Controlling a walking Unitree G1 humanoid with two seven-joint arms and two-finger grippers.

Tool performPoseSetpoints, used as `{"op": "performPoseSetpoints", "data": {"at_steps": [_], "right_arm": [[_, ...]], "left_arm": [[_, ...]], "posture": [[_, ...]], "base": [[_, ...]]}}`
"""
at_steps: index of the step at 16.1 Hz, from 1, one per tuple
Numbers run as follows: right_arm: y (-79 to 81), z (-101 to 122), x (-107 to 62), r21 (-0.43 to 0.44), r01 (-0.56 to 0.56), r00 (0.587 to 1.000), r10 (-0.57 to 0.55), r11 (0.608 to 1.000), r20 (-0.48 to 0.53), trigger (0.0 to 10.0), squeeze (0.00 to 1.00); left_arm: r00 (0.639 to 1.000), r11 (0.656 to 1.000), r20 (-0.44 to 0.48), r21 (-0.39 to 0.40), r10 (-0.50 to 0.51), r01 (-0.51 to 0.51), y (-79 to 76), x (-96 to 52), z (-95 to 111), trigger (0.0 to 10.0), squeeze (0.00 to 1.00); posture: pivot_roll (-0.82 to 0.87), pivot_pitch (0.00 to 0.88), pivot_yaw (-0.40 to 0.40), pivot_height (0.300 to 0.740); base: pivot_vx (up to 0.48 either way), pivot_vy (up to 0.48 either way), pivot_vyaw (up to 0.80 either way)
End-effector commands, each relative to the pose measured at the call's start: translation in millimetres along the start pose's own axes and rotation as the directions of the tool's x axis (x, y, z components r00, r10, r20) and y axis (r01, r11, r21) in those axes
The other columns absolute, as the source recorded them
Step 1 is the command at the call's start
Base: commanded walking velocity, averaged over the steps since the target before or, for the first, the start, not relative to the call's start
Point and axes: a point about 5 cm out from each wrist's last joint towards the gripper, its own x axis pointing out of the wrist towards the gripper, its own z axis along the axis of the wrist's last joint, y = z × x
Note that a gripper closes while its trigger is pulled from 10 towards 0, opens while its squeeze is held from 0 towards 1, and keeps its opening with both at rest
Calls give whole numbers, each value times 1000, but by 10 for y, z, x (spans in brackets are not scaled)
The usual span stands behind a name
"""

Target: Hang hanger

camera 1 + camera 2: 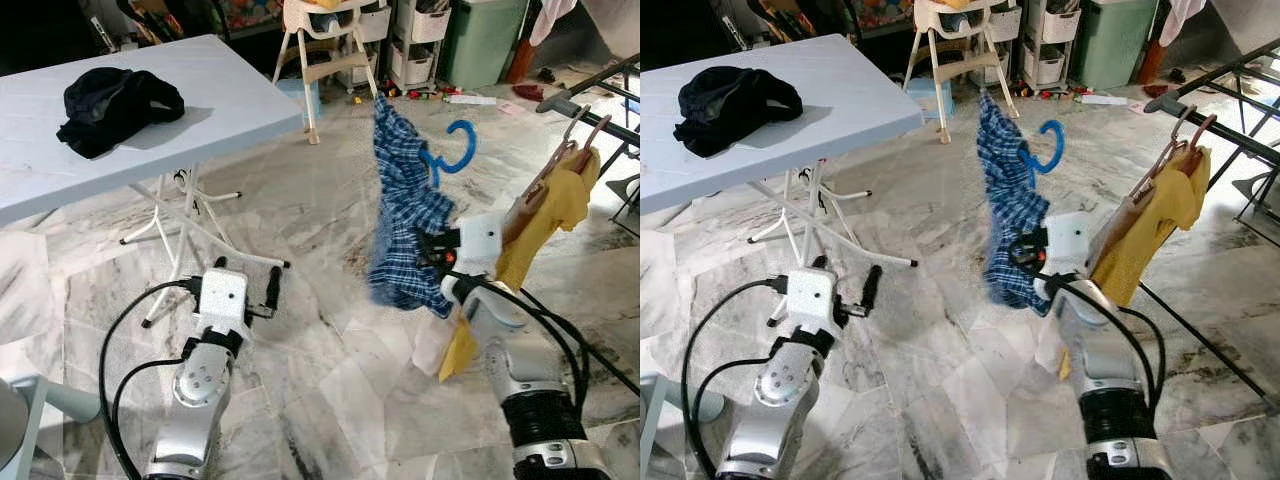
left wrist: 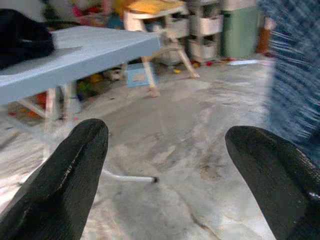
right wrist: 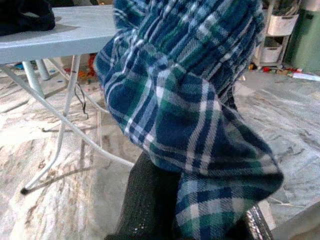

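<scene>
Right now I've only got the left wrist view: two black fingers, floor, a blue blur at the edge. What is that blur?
Observer: A blue plaid garment on a blue hanger, held up by the right claw.
Operator: Where does it go?
Observer: A drying rack stands to the robot's right, with a yellow garment already hanging on it.
Operator: My left claw?
Observer: The left claw is at about table height, open and holding nothing.
Operator: Anything on that table?
Observer: A black garment lies on the white folding table.
</scene>
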Motion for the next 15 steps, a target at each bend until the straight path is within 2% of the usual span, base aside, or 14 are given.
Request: {"op": "performPoseSetpoints", "data": {"at_steps": [1,3,6,7,8,9,10,12,15], "right_arm": [[36,173,41,-17,-6,998,7,1000,57,0,0],[140,204,30,-4,-44,996,44,999,74,0,0],[215,275,37,28,-34,991,30,999,130,0,0],[249,285,42,41,-38,991,33,998,132,510,0],[268,287,42,41,-44,991,38,998,130,1216,0],[302,274,41,38,-50,992,46,998,116,10000,0],[306,256,40,44,-45,994,41,998,101,10000,0],[295,188,14,17,12,998,-13,1000,61,10000,0],[297,116,-36,55,23,999,-24,998,30,10000,0]], "left_arm": [[999,999,-2,18,44,-44,83,21,21,10000,612],[980,977,-6,74,201,-200,246,51,30,10000,612],[963,959,-5,91,269,-267,260,24,14,10000,592],[963,959,-8,89,270,-269,238,18,7,10000,459],[963,960,-12,87,268,-266,220,17,2,10000,443],[961,959,-22,82,275,-272,189,15,-12,10000,165],[958,956,-44,90,285,-280,179,20,-36,10000,0],[966,970,-86,35,244,-242,160,53,-73,10000,0],[974,978,-86,9,210,-210,150,111,-55,10000,0]], "posture": [[-101,61,21,740],[-103,64,13,740],[-107,68,4,740],[-107,73,-3,740],[-108,73,-4,740],[-109,73,-7,740],[-111,70,-8,740],[-114,62,-1,740],[-118,50,17,740]], "base": [[0,0,0],[0,0,0],[0,0,0],[0,0,0],[0,0,0],[0,0,0],[0,0,0],[0,0,0],[0,0,0]]}}
